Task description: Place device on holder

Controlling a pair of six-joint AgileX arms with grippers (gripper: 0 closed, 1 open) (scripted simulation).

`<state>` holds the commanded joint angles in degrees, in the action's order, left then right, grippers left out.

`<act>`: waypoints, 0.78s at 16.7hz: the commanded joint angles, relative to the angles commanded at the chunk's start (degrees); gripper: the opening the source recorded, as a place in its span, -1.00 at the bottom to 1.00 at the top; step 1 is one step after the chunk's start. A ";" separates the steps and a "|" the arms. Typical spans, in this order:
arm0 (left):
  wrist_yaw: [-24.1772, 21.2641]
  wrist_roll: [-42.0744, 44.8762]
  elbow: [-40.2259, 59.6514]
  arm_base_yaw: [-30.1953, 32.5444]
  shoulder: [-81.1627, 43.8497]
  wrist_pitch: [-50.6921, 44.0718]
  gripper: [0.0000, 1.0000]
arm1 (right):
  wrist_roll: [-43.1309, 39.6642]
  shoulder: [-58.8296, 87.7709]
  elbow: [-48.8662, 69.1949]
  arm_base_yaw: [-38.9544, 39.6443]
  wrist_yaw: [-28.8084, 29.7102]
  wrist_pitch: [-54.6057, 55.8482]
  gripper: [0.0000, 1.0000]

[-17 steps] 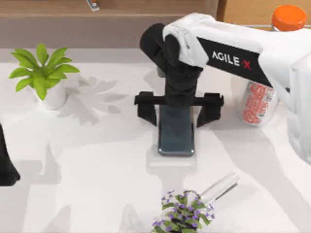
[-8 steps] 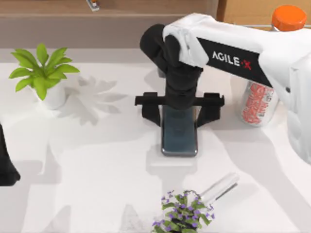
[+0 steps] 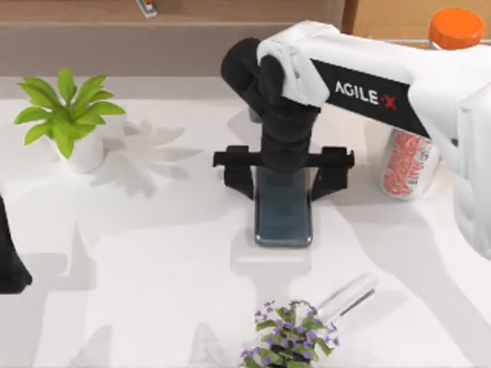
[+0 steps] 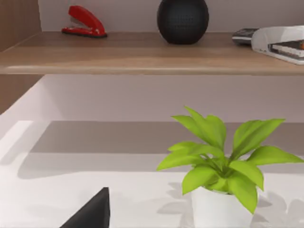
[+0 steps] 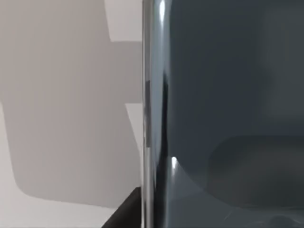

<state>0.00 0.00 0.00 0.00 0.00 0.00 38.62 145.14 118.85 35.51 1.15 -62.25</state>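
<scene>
Right gripper (image 3: 284,170) over the middle of the white worktop (image 3: 153,253), fingers spread wide, one either side of the flat, glossy, dark grey-black smartphone (image 3: 284,218). Phone has rounded corners and a bright metallic side rim; its long axis runs toward the worktop's near edge. Left arm parked at the left edge.

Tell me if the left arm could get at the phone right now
Probably not easily. The left arm sits parked at the table's left edge, far from the phone, and the right pincer with its arm already hangs over the phone's far end, crowding that approach.
</scene>
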 joint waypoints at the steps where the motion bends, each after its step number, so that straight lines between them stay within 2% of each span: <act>1: 0.00 0.00 0.00 0.00 0.00 0.00 1.00 | 0.00 0.00 0.00 0.00 0.00 0.00 -1.00; 8: 0.00 0.00 0.00 0.00 0.00 0.00 1.00 | -0.39 -3.06 2.88 -0.15 0.99 -4.89 -1.00; 13: 0.00 0.00 0.00 0.00 0.00 0.00 1.00 | -0.33 -3.35 3.23 -0.08 1.16 -4.49 -1.00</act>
<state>0.00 0.00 0.00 0.00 0.00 0.00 38.30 141.79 122.08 35.44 2.31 -66.74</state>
